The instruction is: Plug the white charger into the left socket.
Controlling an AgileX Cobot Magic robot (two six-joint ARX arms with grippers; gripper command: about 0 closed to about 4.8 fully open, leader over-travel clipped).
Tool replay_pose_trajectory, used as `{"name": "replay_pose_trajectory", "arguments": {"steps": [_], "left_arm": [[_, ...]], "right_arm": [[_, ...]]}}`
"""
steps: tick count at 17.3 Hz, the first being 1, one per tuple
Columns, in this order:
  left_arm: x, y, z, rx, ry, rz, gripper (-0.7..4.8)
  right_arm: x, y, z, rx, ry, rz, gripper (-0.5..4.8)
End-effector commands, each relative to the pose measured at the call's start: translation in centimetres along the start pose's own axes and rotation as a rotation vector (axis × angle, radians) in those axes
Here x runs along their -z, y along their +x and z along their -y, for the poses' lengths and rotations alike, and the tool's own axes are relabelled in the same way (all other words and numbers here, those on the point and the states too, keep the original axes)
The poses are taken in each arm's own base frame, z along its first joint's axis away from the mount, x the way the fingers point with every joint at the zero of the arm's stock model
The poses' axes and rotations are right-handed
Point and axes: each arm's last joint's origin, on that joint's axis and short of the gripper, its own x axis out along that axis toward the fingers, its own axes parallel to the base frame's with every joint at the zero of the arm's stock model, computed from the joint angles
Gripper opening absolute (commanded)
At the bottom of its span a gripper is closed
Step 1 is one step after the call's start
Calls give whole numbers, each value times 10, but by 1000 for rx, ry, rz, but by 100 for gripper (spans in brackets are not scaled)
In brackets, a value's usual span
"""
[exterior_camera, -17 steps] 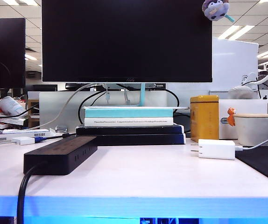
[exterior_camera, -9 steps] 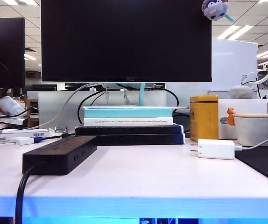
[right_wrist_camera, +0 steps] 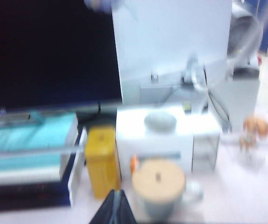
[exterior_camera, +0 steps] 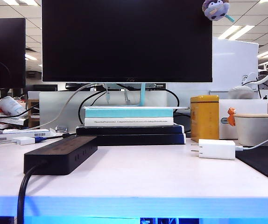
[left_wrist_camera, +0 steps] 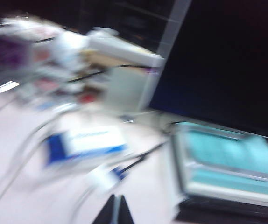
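Pale desk (exterior_camera: 138, 177) — both claws closed

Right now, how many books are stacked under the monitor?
4: a teal book on top, a white book beneath, then two black books at the bottom. More may be hidden behind.

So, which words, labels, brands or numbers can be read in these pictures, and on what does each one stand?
None can be read with confidence.
Monitor: small brand mark on its lower edge, too small to read.
White book under the monitor: one line of print on the spine, too small to read.
Flat white box at far left: barcode label, unreadable.
Both wrist views: blurred; the left end effector and right end effector are shut, carrying no text.
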Motion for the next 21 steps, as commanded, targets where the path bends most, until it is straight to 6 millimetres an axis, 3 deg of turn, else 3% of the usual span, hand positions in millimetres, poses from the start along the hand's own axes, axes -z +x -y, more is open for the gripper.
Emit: {"name": "replay_pose_trajectory", "arguments": {"steps": [1, 4, 5, 6, 9, 10, 11, 12, 13, 14, 21], "left_arm": [[-38, 32, 15, 197, 108, -89, -5], [-63, 64, 26, 375, 111, -136, -5], [-69, 75, 30, 431, 109, -142, -6], [-72, 78, 30, 439, 109, -141, -6], [-76, 77, 31, 442, 118, -103, -5], [-78, 77, 32, 444, 120, -91, -6], [-78, 77, 32, 445, 121, -89, -5], [-78, 77, 32, 445, 121, -89, -5], [-78, 77, 32, 445, 121, -90, -5], [-78, 77, 32, 445, 121, -88, -6], [-78, 77, 32, 448, 122, -85, -5]], "right_arm": [[-29, 36, -8, -165, -115, -58, -1], [-34, 88, -18, -404, -232, -208, -1], [-27, 117, -24, -473, -252, -319, -1], [-19, 132, -28, -502, -300, -395, -1], [9, 159, -39, -584, -440, -549, -1], [30, 170, -47, -606, -529, -638, 3], [44, 176, -52, -635, -586, -690, 82], [55, 179, -55, -687, -639, -725, 244], [63, 181, -58, -727, -683, -744, 353], [81, 188, -64, -793, -744, -784, 416], [138, 209, -64, -850, -755, -958, 431]]}}
